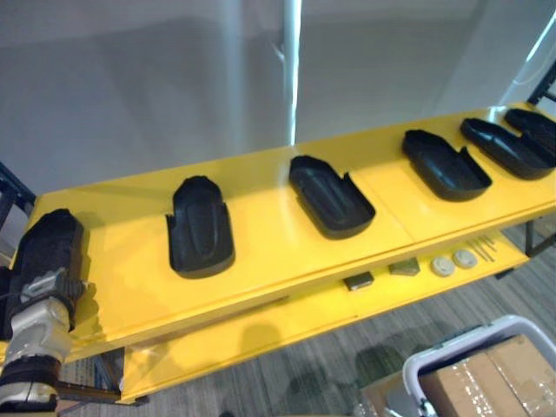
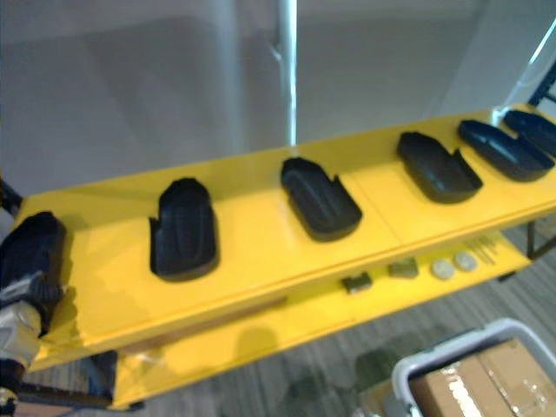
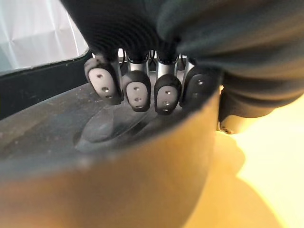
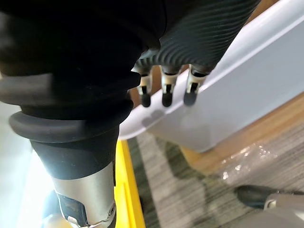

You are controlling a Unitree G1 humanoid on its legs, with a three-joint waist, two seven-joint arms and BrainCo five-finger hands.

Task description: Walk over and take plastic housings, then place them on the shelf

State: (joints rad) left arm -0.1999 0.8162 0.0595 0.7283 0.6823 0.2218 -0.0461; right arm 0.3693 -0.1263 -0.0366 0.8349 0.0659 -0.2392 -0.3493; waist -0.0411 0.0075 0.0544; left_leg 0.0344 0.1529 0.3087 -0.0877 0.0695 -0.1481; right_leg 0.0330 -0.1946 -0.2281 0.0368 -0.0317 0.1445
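i see my left hand (image 1: 48,252) at the yellow shelf's (image 1: 261,234) left end, fingers (image 3: 137,92) hooked over the wall of a black plastic housing (image 3: 95,156). five more housings (image 1: 331,196) lie spaced along the shelf's glossy top board. below the shelf, my right hand (image 4: 164,90) hangs slack, holding nothing, beside a white bin (image 4: 237,95) on grey carpet (image 1: 304,365).

black housings (image 1: 200,228) 6 | round discs (image 1: 442,265) 2 | small blocks (image 1: 358,281) 2 | white bin (image 1: 452,343) 1 | yellow shelf (image 1: 269,239) 1
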